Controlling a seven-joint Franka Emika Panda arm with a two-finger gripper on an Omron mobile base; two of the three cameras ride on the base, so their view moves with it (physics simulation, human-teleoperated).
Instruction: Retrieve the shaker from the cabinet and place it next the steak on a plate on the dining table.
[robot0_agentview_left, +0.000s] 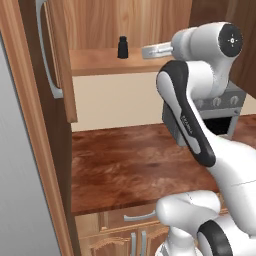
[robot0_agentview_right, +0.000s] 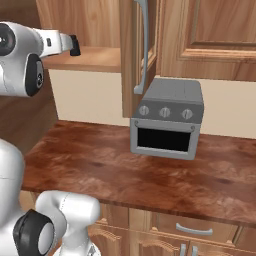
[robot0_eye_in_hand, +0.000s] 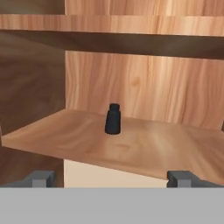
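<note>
The shaker (robot0_eye_in_hand: 113, 119) is seen upright on the cabinet (robot0_eye_in_hand: 131, 144) shelf, ahead of the gripper (robot0_eye_in_hand: 111, 178), whose jaws are spread wide, nothing held.

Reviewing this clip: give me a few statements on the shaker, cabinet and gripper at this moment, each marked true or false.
1. The shaker stands upright on the cabinet shelf. True.
2. The gripper is shut on the shaker. False: its jaws stand open, short of the shaker.
3. The cabinet door is open. True.
4. The toaster sits inside the cabinet. False: it stands on the counter below.
</note>
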